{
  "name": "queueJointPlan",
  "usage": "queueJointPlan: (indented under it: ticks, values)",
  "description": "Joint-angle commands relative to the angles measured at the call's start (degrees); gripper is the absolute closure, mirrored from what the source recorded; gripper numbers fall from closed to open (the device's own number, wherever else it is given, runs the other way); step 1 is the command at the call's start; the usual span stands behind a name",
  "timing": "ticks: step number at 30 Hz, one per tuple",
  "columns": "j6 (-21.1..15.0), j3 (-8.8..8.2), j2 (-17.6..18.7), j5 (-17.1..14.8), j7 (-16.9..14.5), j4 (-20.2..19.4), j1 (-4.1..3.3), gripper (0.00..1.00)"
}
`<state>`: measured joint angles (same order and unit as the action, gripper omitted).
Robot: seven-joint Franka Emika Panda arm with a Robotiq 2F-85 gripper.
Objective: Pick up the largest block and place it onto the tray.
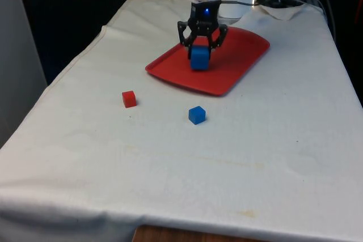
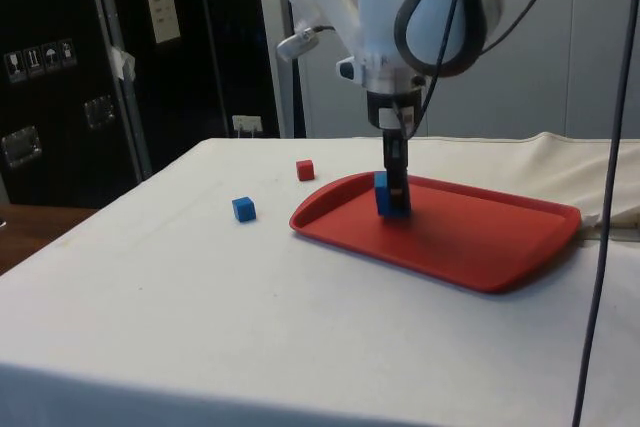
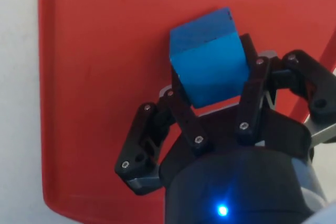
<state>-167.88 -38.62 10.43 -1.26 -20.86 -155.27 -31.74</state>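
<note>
Large blue block [image 1: 199, 58] is pinched between the fingers of the gripper [image 1: 200, 55], directly below the wrist and low over the red tray [image 1: 238, 60]; contact with the tray surface cannot be confirmed. Block is a matte cube, no long axis. Tray is smooth with a raised rim. Release is judged next.

No text can be read. In the side view, the dark cabinet [image 2: 60, 77] carries a pale notice [image 2: 160, 5] and small handling-symbol stickers [image 2: 40, 59], all illegible.
</note>
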Motion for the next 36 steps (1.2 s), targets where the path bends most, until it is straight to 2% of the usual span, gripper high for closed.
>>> queueJointPlan:
  ticks: [1, 4, 5, 6, 7, 12, 15, 16, 17, 18, 19, 20, 23, 24, 25, 27, 28, 33, 34, 36]
  values:
    - [-0.5, 1.20, -1.8, -1.7, -1.9, -1.0, 1.26, 1.00]
    - [-0.6, 1.20, -1.7, -3.3, -3.6, -0.9, 1.55, 1.00]
    - [-0.5, 1.09, -1.7, -4.8, -5.0, -0.9, 1.66, 1.00]
    - [-0.8, -0.11, 0.8, -3.7, -3.5, -0.1, 0.40, 1.00]
    - [-0.4, 1.03, -1.7, -5.6, -5.8, -0.8, 1.66, 1.00]
    - [-0.2, 0.80, -1.5, -10.3, -9.9, -0.5, 1.38, 1.00]
    - [-0.3, 0.63, -0.7, -11.2, -10.5, -0.3, 1.09, 1.00]
    - [-0.6, -0.11, 0.6, -10.5, -9.9, 0.0, 0.57, 1.00]
    - [-0.3, 0.57, -0.3, -11.3, -10.5, -0.2, 0.97, 1.00]
    - [-0.3, 0.57, -0.2, -11.3, -10.5, -0.2, 0.97, 0.98]
    - [-0.4, 0.52, -0.1, -11.3, -10.4, -0.2, 0.92, 0.92]
    - [-0.4, 0.52, 0.0, -11.2, -10.4, -0.2, 0.92, 0.78]
    - [-0.5, 0.46, 0.2, -11.2, -10.3, -0.1, 0.86, 0.49]
    - [-0.5, -0.06, 0.8, -10.7, -9.9, 0.0, 0.57, 0.38]
    - [-0.5, 0.46, 0.3, -11.2, -10.3, -0.1, 0.80, 0.28]
    - [-0.5, 0.40, 0.4, -11.1, -10.3, -0.1, 0.80, 0.08]
    - [-0.5, 0.40, 0.4, -11.1, -10.2, -0.1, 0.80, 0.02]
    - [-0.5, 0.40, 0.5, -11.1, -10.2, -0.1, 0.74, 0.00]
    - [-0.5, -0.06, 0.9, -10.7, -9.9, 0.0, 0.57, 0.00]
    - [-0.5, 0.34, 0.5, -11.1, -10.1, -0.1, 0.74, 0.00]
